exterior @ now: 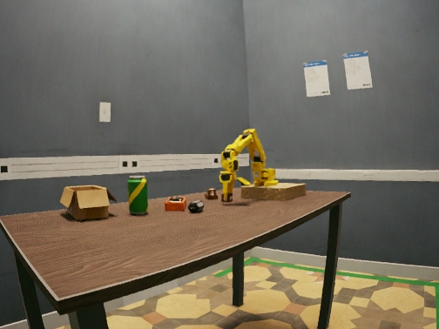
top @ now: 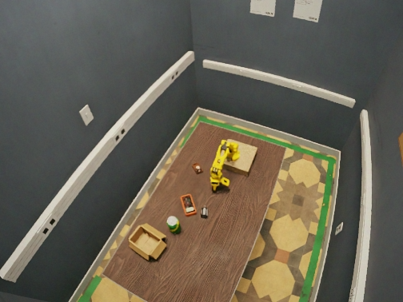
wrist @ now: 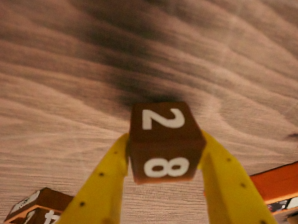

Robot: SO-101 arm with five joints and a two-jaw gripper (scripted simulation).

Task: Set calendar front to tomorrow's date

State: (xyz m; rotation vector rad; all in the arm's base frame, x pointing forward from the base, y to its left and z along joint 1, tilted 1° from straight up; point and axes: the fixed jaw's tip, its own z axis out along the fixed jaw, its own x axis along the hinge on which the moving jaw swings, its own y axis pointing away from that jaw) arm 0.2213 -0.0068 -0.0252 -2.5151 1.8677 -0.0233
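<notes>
My gripper [top: 215,188] [exterior: 226,195] [wrist: 165,146] is shut on a brown number cube [wrist: 167,136] [exterior: 226,198]. In the wrist view the cube shows a white 2 on one face and a white 8 on the face beside it, both turned sideways. The cube hangs a little above the table, over its shadow. The small brown calendar [top: 197,168] [exterior: 211,197] stands apart from the gripper, with a cube showing a 4. Part of it shows at the lower left of the wrist view [wrist: 42,205], cut off by the frame. The month's name cannot be read.
An orange tray [top: 182,204] [exterior: 175,208] [wrist: 275,182] holds small items. A black object [top: 205,212] [exterior: 196,206] lies beside it. A green can [top: 173,225] [exterior: 138,196] and an open cardboard box [top: 148,242] [exterior: 88,209] stand farther off. The arm's base is on a wooden block [top: 247,157] [exterior: 280,191].
</notes>
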